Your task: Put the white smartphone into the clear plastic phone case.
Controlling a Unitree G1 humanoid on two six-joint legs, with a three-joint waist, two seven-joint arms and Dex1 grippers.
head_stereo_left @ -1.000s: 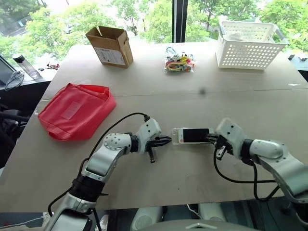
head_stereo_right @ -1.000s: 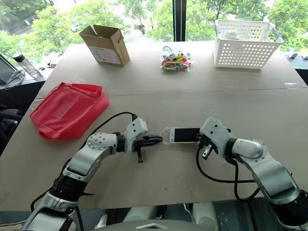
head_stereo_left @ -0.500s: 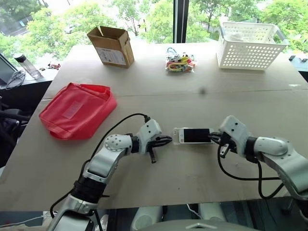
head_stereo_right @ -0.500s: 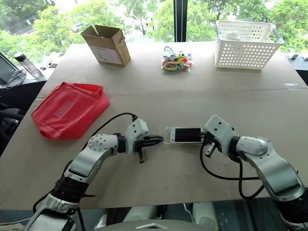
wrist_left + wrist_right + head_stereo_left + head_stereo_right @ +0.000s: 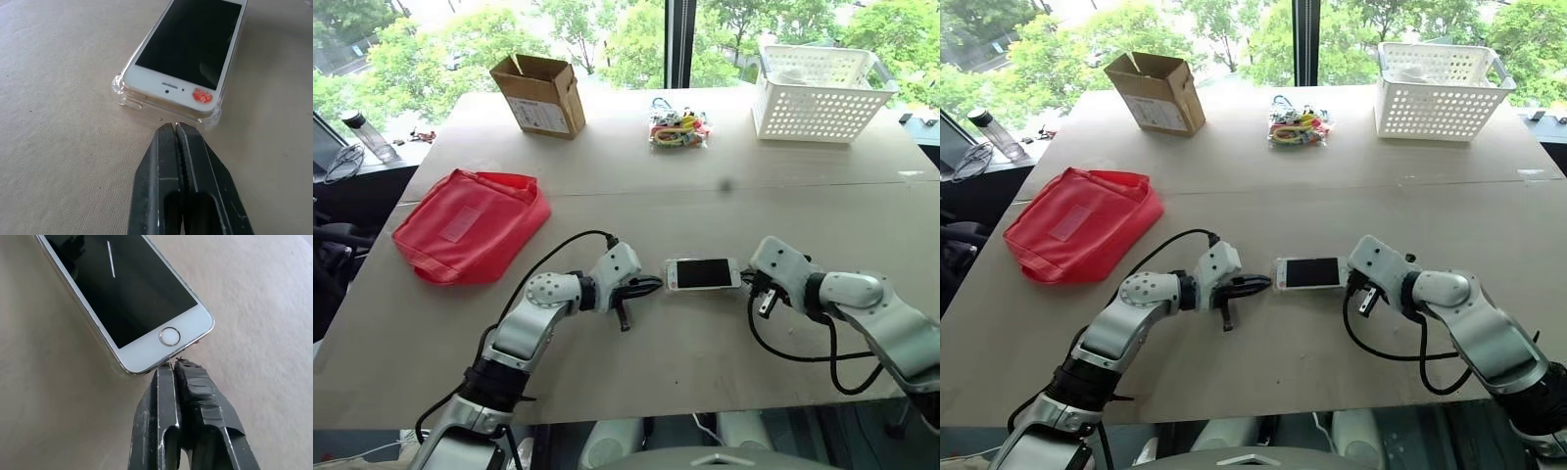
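You have the white smartphone (image 5: 703,274) lying in the clear plastic phone case (image 5: 122,94) on the tan table (image 5: 636,196), long axis running between the shut, empty left gripper (image 5: 653,285) and right gripper (image 5: 174,365), one at each end.

No text can be read; the white label on the cardboard box (image 5: 539,93) at 11 o'clock is too small.

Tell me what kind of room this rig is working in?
Probably an office or lab by a big window: bare beige worktable, trees behind the glass, plus a brown cardboard box and white perforated plastic basket.
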